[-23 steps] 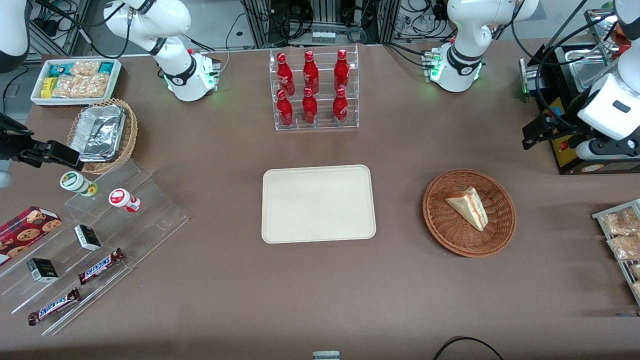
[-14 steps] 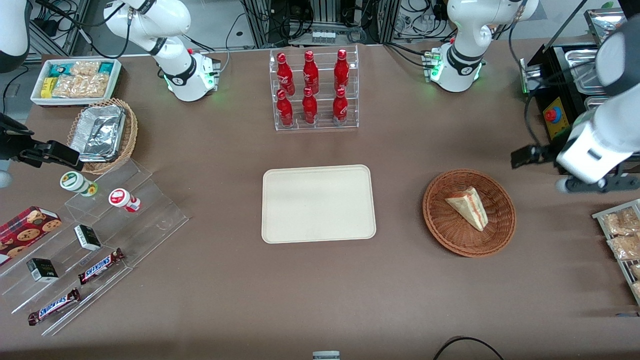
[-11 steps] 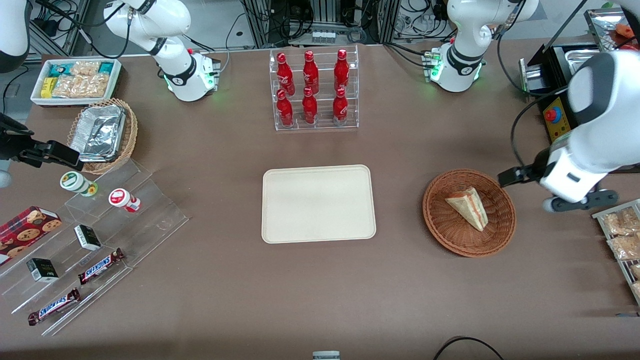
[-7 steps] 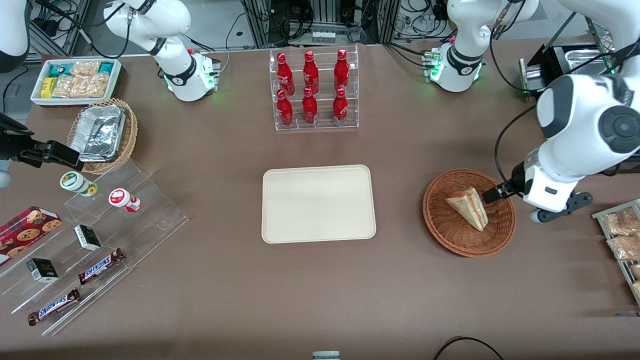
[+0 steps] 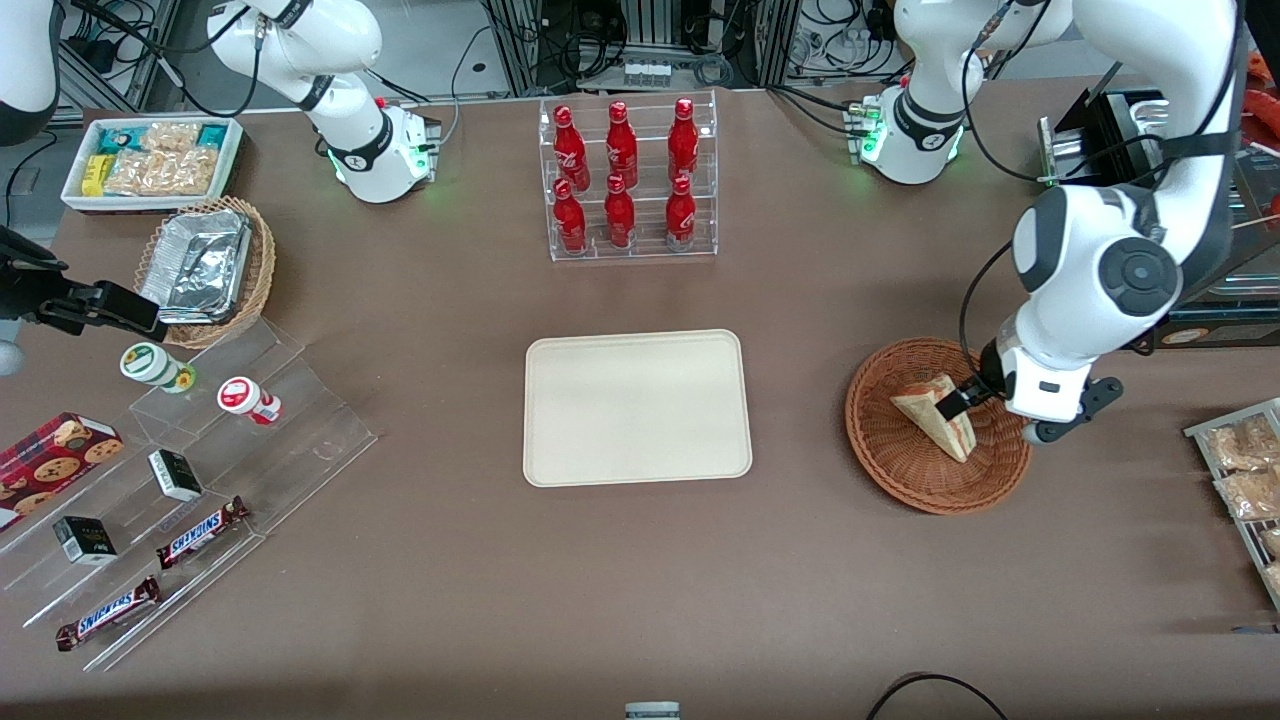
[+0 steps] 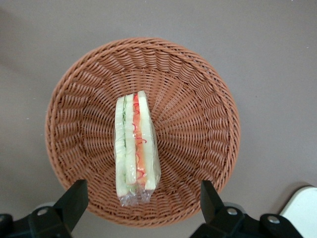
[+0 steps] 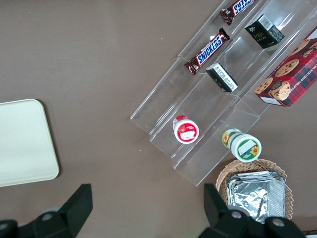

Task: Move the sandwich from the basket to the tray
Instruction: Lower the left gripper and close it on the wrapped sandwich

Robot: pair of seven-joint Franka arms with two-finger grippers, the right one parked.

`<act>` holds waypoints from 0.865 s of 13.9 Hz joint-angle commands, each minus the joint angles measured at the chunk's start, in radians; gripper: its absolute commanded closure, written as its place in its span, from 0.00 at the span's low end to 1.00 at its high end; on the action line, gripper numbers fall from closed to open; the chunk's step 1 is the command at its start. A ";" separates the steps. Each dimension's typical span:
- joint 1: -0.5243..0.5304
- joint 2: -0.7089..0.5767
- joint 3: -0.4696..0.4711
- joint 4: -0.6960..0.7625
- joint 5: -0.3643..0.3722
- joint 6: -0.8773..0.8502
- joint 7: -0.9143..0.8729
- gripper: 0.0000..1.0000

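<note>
The sandwich (image 5: 935, 412), a pale bread wedge in clear wrap, lies in the round reddish-brown basket (image 5: 890, 462). In the left wrist view its red and green layers (image 6: 134, 144) face up, in the middle of the basket (image 6: 198, 124). My left gripper (image 5: 972, 403) hangs well above the basket, at the sandwich's wide end. It is open: the two black fingers (image 6: 74, 197) stand wide apart still well above the sandwich, gripper (image 6: 142, 198), touching nothing. The cream tray (image 5: 637, 407) lies bare at the table's middle, beside the basket toward the parked arm's end.
An acrylic rack of red bottles (image 5: 627, 180) stands farther from the front camera than the tray. Snack packets (image 5: 1240, 470) lie at the working arm's end. A tan basket of foil trays (image 5: 205, 268) and acrylic steps with snacks (image 5: 200, 470) are at the parked arm's end.
The left arm has swung in from the working arm's end of the table and come down over the basket; its open gripper is still well above the sandwich. The sandwich, basket and tray have not moved.
</note>
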 commanded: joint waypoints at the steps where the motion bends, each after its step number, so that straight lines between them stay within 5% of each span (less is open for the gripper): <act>1: -0.007 -0.027 0.004 -0.111 0.020 0.118 -0.042 0.00; 11: -0.007 0.119 0.007 -0.113 0.020 0.213 -0.077 0.00; 12: -0.007 0.122 0.007 -0.113 0.020 0.215 -0.077 0.11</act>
